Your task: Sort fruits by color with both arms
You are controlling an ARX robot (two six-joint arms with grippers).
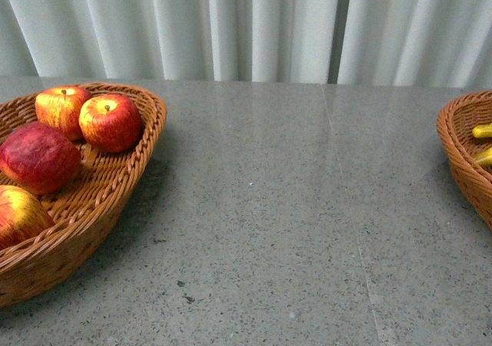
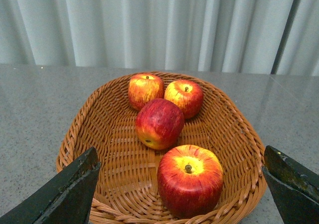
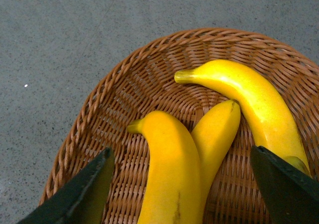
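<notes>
Apples and bananas lay sorted in two wicker baskets on a grey stone table.

Four apples (image 2: 159, 123) sat in the left basket (image 1: 115, 200), with the left gripper (image 2: 182, 184) spread wide above them, holding nothing. Three bananas (image 3: 169, 169) lay touching in the right basket (image 3: 99, 114), under the right gripper (image 3: 182, 184), its jaws likewise apart and empty.
</notes>
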